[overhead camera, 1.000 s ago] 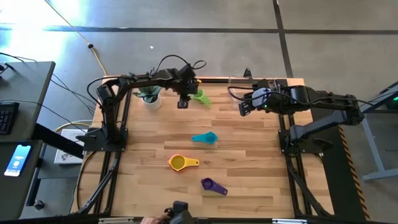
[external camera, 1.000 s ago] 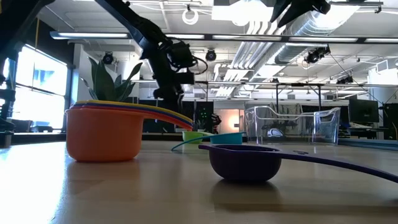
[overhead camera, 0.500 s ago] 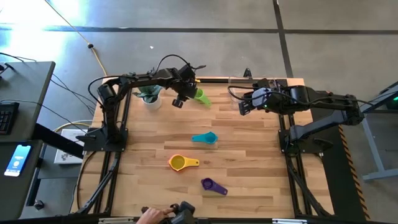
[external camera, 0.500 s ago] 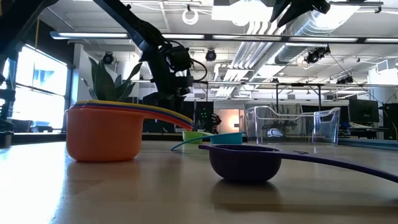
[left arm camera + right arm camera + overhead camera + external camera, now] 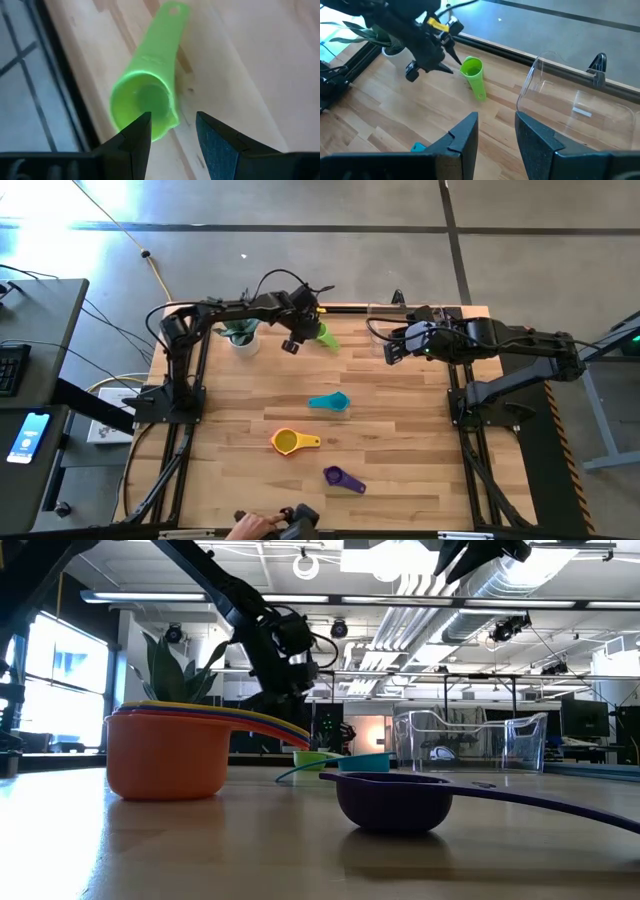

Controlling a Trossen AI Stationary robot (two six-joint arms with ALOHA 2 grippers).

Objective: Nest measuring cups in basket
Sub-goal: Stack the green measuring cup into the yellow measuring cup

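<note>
While the right tool [image 5: 388, 351] is waiting released beside the basket [image 5: 570, 107], the left tool [image 5: 172, 131], released, is close to the green cup [image 5: 150, 97], needing a centred, level pinch on its rim.

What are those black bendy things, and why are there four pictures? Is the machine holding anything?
They are two robot arms at a wooden table. One picture looks down from above, one looks across at table height, and two come from little cameras on the arms' wrists.

On the table lie small plastic measuring scoops: a green one, a teal one, a yellow one and a purple one. There is also a clear plastic bin and a white pot with a green plant.

The left gripper hangs open just above the green scoop. The right gripper waits open near the bin. Neither holds anything.
</note>
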